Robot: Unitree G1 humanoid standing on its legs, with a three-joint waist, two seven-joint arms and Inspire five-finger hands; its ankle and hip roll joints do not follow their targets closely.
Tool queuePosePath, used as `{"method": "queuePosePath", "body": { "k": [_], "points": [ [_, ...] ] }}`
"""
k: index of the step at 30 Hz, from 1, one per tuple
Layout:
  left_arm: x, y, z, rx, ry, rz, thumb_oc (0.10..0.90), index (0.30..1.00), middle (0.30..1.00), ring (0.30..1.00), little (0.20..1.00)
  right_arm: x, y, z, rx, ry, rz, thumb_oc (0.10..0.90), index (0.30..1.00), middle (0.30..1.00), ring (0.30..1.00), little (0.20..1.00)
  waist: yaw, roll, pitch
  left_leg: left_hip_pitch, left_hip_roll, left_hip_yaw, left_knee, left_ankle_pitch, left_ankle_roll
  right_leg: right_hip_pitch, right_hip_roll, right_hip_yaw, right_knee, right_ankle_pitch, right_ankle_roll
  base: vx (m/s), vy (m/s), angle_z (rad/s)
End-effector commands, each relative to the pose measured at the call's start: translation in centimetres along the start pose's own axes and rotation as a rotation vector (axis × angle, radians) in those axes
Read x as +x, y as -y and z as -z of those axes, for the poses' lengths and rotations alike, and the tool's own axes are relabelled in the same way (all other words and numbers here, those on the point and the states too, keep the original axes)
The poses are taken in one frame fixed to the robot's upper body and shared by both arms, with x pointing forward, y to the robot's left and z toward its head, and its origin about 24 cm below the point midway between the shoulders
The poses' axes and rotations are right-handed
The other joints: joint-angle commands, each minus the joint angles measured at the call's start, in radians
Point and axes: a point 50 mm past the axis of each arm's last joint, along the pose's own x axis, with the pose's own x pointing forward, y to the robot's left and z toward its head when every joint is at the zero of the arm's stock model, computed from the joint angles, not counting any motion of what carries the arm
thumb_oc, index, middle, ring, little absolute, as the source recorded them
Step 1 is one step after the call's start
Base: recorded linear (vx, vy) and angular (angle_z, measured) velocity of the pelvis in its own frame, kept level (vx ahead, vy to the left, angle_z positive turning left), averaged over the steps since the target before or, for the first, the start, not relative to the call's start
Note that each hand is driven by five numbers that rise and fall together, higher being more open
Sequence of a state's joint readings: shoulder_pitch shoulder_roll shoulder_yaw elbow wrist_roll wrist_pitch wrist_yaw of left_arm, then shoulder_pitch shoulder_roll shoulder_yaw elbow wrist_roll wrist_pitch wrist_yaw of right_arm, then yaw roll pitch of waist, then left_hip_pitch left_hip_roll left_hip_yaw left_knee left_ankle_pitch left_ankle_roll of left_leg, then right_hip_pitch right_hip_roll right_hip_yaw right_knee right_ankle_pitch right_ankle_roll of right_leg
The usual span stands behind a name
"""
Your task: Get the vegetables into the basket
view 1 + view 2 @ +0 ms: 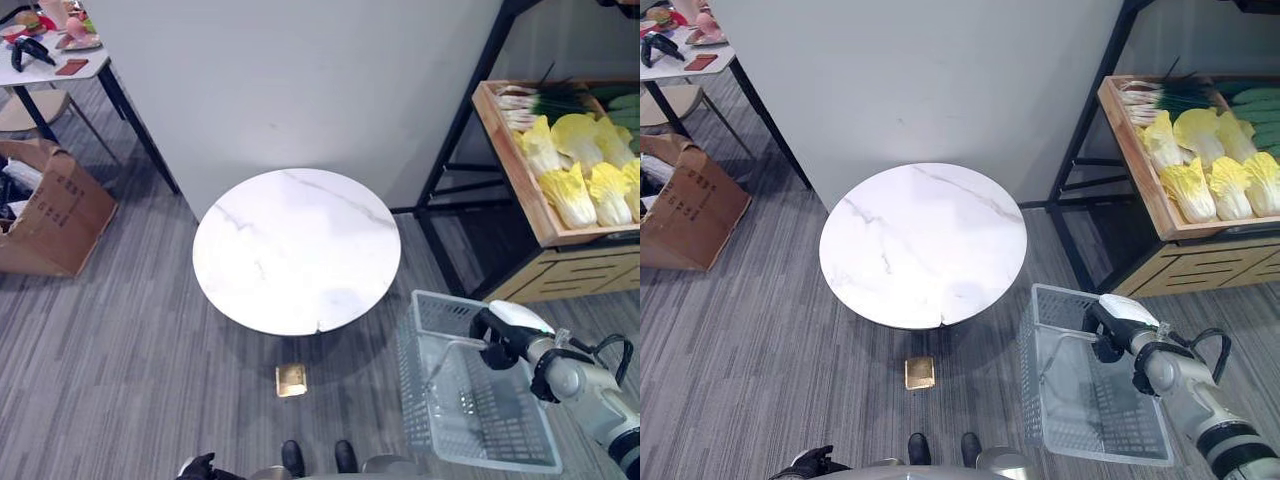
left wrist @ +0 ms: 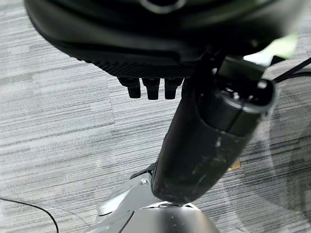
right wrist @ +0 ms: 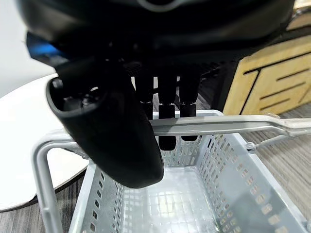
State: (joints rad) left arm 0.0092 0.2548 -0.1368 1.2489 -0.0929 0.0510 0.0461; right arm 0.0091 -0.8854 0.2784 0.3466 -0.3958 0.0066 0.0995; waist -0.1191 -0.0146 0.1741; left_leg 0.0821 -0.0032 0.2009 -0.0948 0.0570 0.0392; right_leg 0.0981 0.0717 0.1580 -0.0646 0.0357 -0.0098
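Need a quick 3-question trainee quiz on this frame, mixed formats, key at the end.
1. True or false: the basket already holds vegetables.
2. The right hand is curled round: A) the basket's handle, B) a cabbage, C) nothing.
3. Fill in: the cabbages lie in a wooden ____ on the shelf.

Key: 1 false, the basket is empty. 2 A. 3 crate.

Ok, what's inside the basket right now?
No vegetables show inside the basket: its mesh floor shows bare in the right wrist view. The right hand curls round its handle. The thumb covers part of the left wall.
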Motion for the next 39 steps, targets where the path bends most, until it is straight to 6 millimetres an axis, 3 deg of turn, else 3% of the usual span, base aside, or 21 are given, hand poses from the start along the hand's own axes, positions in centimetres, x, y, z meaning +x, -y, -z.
{"method": "queuePosePath", "body": {
  "k": [1, 6, 9, 10, 11, 12, 13, 16, 19, 22, 34, 39],
  "points": [
    [0.1, 0.1, -1.5, 0.072, 0.040, -0.004, 0.900, 1.000, 1.000, 1.000, 1.000, 0.3, 8.1, -1.8, 0.015, 0.085, 0.342, 0.400, 0.300, 0.300, 0.300, 0.300, 0.021, -0.006, -0.027, 0.035, -0.047, 0.052, 0.098, -0.211, 0.041, -0.081, -0.045, 0.049, 0.093, -0.019, 0.158, -0.01, 0.048, -0.43],
    [0.1, -0.2, -2.3, 0.075, 0.068, -0.011, 0.900, 1.000, 1.000, 1.000, 1.000, 0.3, 7.9, -2.5, 0.019, 0.115, 0.334, 0.400, 0.300, 0.300, 0.300, 0.300, 0.015, 0.007, -0.010, 0.041, -0.045, 0.108, 0.069, -0.210, 0.047, -0.133, -0.035, 0.061, 0.150, -0.019, 0.181, -0.01, 0.048, -0.46],
    [0.1, -0.5, -4.0, 0.066, 0.123, -0.027, 0.900, 1.000, 1.000, 1.000, 1.000, 0.4, 7.8, -3.5, 0.022, 0.156, 0.342, 0.400, 0.300, 0.300, 0.300, 0.300, 0.023, 0.018, 0.024, 0.051, -0.038, 0.159, 0.066, -0.216, 0.045, -0.175, -0.082, -0.125, 0.208, -0.023, 0.176, 0.00, 0.010, -0.32],
    [0.1, -0.8, -4.4, 0.060, 0.139, -0.035, 0.900, 1.000, 1.000, 1.000, 1.000, 0.6, 7.8, -3.9, 0.018, 0.165, 0.339, 0.400, 0.300, 0.300, 0.300, 0.300, 0.039, 0.020, 0.031, 0.056, -0.031, 0.193, 0.066, -0.220, 0.041, -0.173, -0.117, -0.258, 0.211, -0.048, 0.162, 0.02, -0.020, -0.52],
    [0.1, -0.9, -4.4, 0.059, 0.140, -0.038, 0.900, 1.000, 1.000, 1.000, 1.000, 0.7, 7.7, -3.9, 0.014, 0.169, 0.332, 0.400, 0.300, 0.300, 0.300, 0.300, 0.043, 0.021, 0.031, 0.060, -0.029, 0.210, 0.060, -0.221, 0.037, -0.166, -0.133, -0.333, 0.204, -0.055, 0.152, 0.05, -0.020, -0.90],
    [0.1, -1.0, -4.2, 0.061, 0.136, -0.040, 0.900, 1.000, 1.000, 1.000, 1.000, 0.8, 7.4, -4.0, 0.013, 0.169, 0.319, 0.400, 0.300, 0.300, 0.300, 0.300, 0.044, 0.020, 0.030, 0.067, -0.027, 0.215, 0.055, -0.225, 0.030, -0.158, -0.144, -0.381, 0.197, -0.055, 0.158, 0.04, -0.020, -0.96],
    [0.1, -1.0, -4.2, 0.060, 0.136, -0.041, 0.900, 1.000, 1.000, 1.000, 1.000, 0.9, 7.4, -4.0, 0.013, 0.170, 0.318, 0.400, 0.300, 0.300, 0.300, 0.300, 0.043, 0.019, 0.030, 0.067, -0.027, 0.216, 0.055, -0.224, 0.031, -0.158, -0.144, -0.382, 0.196, -0.055, 0.157, 0.04, -0.028, -1.24],
    [0.1, -1.6, -3.9, 0.054, 0.122, -0.057, 0.900, 1.000, 1.000, 1.000, 1.000, 1.7, 7.0, -5.5, 0.001, 0.209, 0.289, 0.400, 0.300, 0.300, 0.300, 0.300, 0.068, 0.012, 0.023, 0.071, -0.023, 0.293, 0.040, -0.215, 0.020, -0.169, -0.177, -0.552, 0.153, -0.002, 0.184, 0.02, -0.098, -0.72],
    [0.1, -1.4, -3.9, 0.063, 0.116, -0.055, 0.900, 1.000, 1.000, 1.000, 1.000, 1.7, 6.6, -5.5, 0.008, 0.207, 0.276, 0.400, 0.300, 0.300, 0.300, 0.300, 0.061, 0.008, 0.016, 0.080, -0.027, 0.296, 0.027, -0.215, 0.015, -0.140, -0.171, -0.551, 0.095, 0.013, 0.186, 0.05, -0.094, -0.34],
    [0.1, -0.7, -4.3, 0.081, 0.127, -0.035, 0.900, 1.000, 1.000, 1.000, 1.000, 1.4, 5.7, -5.1, 0.024, 0.196, 0.257, 0.400, 0.300, 0.300, 0.300, 0.300, 0.051, 0.008, 0.000, 0.088, -0.021, 0.293, 0.024, -0.214, 0.000, -0.111, -0.145, -0.504, 0.031, 0.013, 0.177, 0.13, -0.169, 0.01],
    [0.1, -0.2, -5.0, 0.098, 0.139, -0.031, 0.900, 1.000, 1.000, 1.000, 1.000, 0.9, 3.6, -3.5, 0.061, 0.145, 0.187, 0.400, 0.300, 0.300, 0.300, 0.300, 0.024, 0.013, 0.004, 0.093, 0.023, 0.303, 0.008, -0.182, -0.049, -0.128, -0.093, -0.454, 0.049, -0.047, 0.142, 0.15, -0.158, -0.08],
    [0.1, -0.4, -5.2, 0.077, 0.140, -0.047, 0.900, 1.000, 1.000, 1.000, 1.000, 0.9, 2.6, -3.3, 0.088, 0.138, 0.165, 0.400, 0.300, 0.300, 0.300, 0.300, 0.025, -0.001, 0.010, 0.085, 0.061, 0.303, 0.078, -0.166, -0.087, -0.122, -0.073, -0.443, 0.064, -0.084, 0.116, 0.18, -0.228, -0.02]
  ]
}}
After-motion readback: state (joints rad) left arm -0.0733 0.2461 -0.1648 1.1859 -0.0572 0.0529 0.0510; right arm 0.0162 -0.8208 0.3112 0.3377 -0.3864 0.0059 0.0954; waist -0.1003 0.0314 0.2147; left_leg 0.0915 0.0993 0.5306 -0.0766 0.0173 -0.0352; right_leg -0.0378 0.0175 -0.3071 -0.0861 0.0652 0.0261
